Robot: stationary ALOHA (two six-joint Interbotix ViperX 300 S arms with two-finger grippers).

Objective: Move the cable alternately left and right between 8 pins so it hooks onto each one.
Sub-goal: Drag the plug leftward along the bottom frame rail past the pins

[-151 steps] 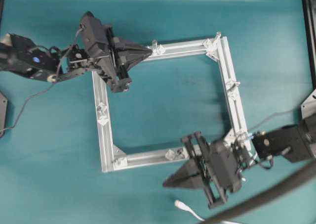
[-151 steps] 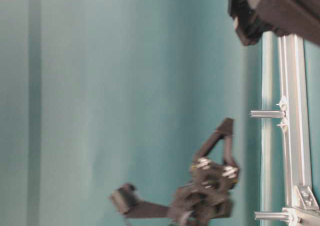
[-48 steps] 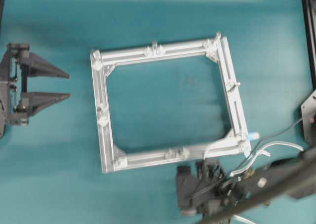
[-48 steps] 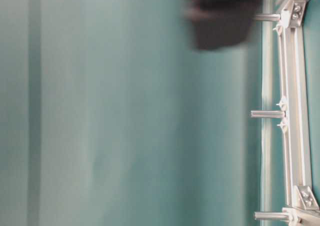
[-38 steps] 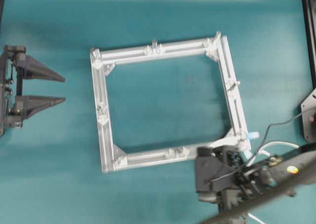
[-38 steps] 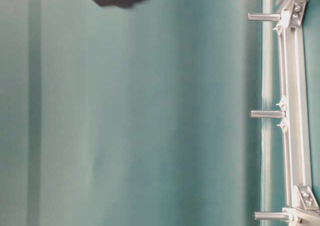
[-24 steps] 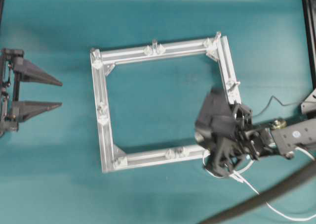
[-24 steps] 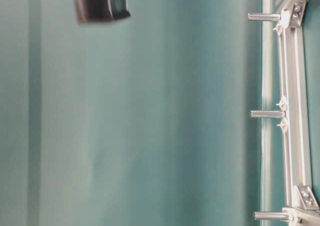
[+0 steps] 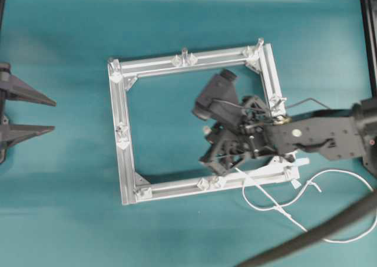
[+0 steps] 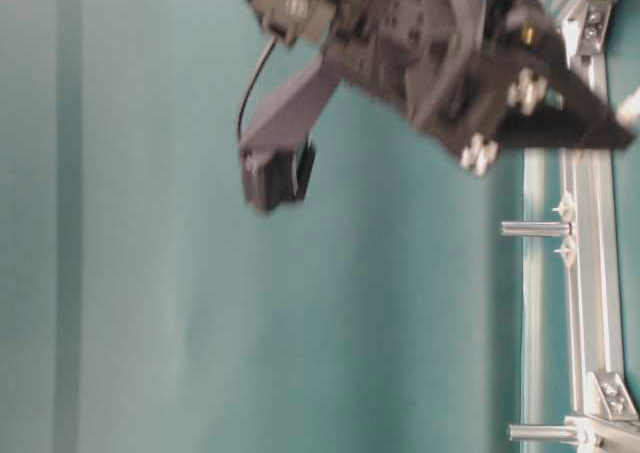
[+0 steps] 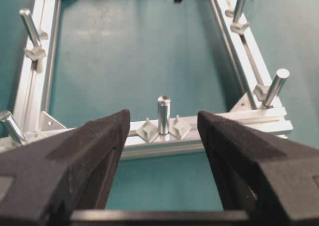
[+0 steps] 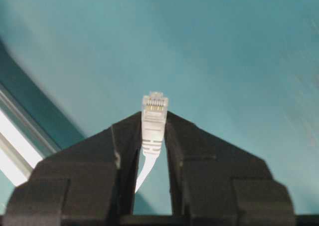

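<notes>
Left claw [image 9: 26,115] cut off; right blurred

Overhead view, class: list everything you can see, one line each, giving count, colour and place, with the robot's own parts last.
Frame: one, silver, square, mid-table.
Pins: eight, silvery, standing round the frame.
Cable: one, white, looping off the frame's lower right corner; its plug in the right hand.
Hose: one, dark grey, lower right corner.
Table: one, teal.
Left hand: black, open, at the left edge.
Right hand: black, shut on the plug, over the frame's inside.

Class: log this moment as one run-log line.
right gripper: shut on cable plug | left gripper: open, empty | position: right over frame
</notes>
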